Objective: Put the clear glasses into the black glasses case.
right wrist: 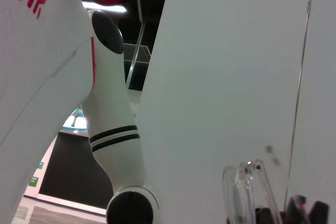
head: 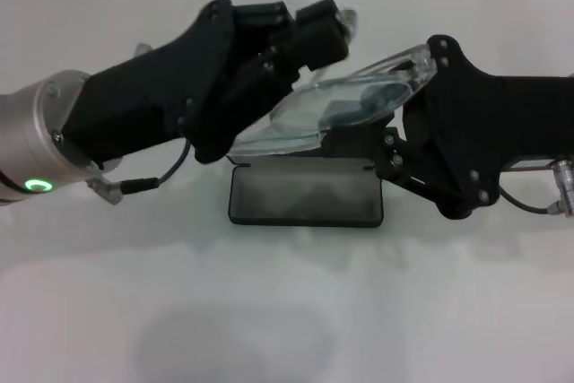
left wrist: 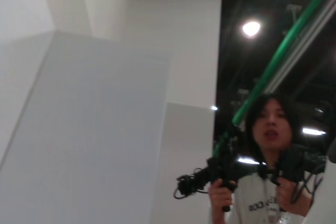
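Above the flat black rectangular glasses case (head: 306,196), which lies open on the white table (head: 287,311) showing its dark grey inside, both arms hold the transparent, colourless wraparound safety glasses (head: 336,105) in the air. From the left, the left gripper (head: 300,65) is clamped on one end of the glasses. From the right, the right gripper (head: 421,73) meets the other end; whether its fingers are closed cannot be told. One clear arm (right wrist: 247,192) shows in the right wrist view.
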Available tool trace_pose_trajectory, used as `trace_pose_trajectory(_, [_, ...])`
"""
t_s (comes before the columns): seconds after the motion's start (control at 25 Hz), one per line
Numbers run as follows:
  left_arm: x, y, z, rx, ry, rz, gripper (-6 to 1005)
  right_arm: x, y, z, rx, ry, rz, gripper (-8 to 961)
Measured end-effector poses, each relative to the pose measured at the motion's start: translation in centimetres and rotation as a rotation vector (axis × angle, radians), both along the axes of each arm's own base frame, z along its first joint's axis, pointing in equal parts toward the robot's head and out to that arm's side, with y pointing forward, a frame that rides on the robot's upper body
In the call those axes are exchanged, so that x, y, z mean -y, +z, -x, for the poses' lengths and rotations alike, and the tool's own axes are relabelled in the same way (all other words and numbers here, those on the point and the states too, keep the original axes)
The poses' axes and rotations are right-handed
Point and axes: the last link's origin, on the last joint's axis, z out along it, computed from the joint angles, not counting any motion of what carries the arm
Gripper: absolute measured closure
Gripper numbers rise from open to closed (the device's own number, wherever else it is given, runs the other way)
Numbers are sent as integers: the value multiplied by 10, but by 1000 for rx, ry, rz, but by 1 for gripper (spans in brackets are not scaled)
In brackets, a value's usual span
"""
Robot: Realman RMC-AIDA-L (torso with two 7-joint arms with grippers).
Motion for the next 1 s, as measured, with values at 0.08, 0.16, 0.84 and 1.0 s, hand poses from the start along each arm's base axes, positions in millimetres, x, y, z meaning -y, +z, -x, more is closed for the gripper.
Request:
trace_pose_trajectory(0.08, [1, -2, -1, -4, -9, 9, 916, 0, 1, 0, -8, -1, -2, 904])
trace_pose_trajectory(0.16, [2, -2, -2, -6, -13, 13, 916, 0, 2, 0, -13, -2, -4, 904])
trace_pose_trajectory(0.84, [1, 0, 3, 7, 12, -12, 922, 2, 3, -3, -21, -7, -7, 905])
trace_pose_trajectory(1.0, [2, 2, 6, 7, 21, -17, 922, 3, 5, -4, -28, -7, -7, 905])
